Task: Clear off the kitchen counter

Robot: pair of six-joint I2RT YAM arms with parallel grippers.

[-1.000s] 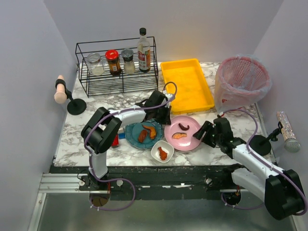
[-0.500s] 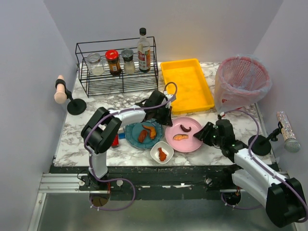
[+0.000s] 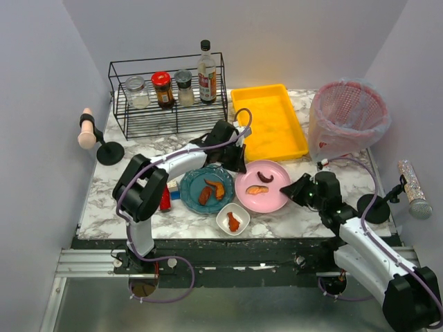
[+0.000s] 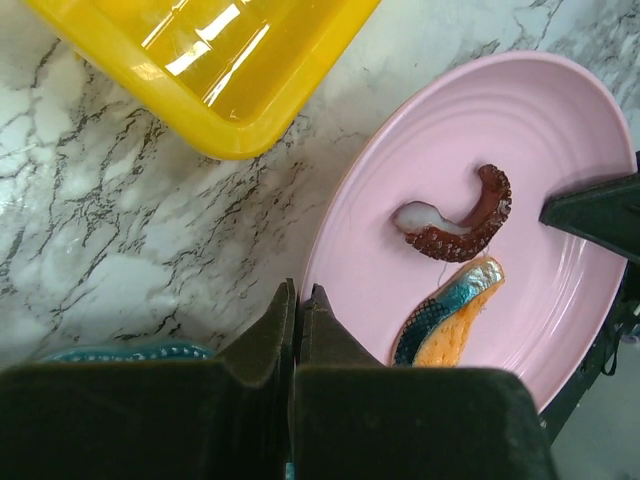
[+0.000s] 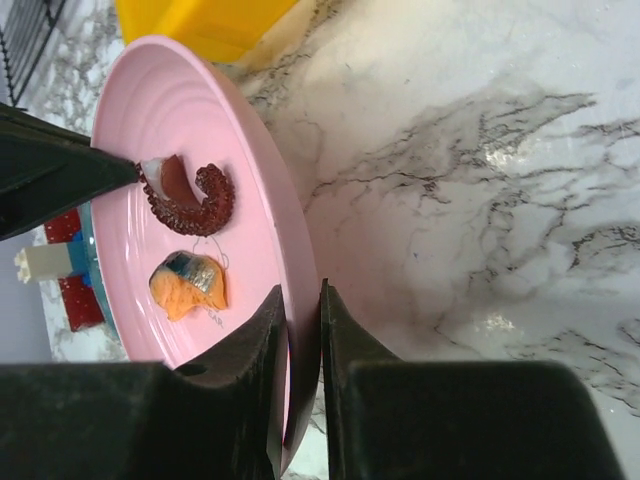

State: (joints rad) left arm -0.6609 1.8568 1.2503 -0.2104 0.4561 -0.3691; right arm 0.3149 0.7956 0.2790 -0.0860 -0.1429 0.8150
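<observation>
One plate [image 3: 271, 196] — left tool [image 4: 296, 295], right tool [image 5: 303, 295]

Occlusions and cut-offs, all three views.

Left wrist: the yellow tray [image 4: 235, 135] is cut by the top edge. The teal plate [image 4: 130, 351] shows only as a sliver behind the left gripper [image 4: 297, 298], whose pressed-together fingers cover the pink plate [image 4: 420, 130] rim, so contact is not resolvable. Right wrist: the plate's near rim disappears between the right gripper [image 5: 300, 292] fingers, and the red object's middle is behind the white-and-blue block. Top: the jars [image 3: 162, 88] have labels too small to read, and the right arm [image 3: 363, 238] base is clipped at the corner.
</observation>
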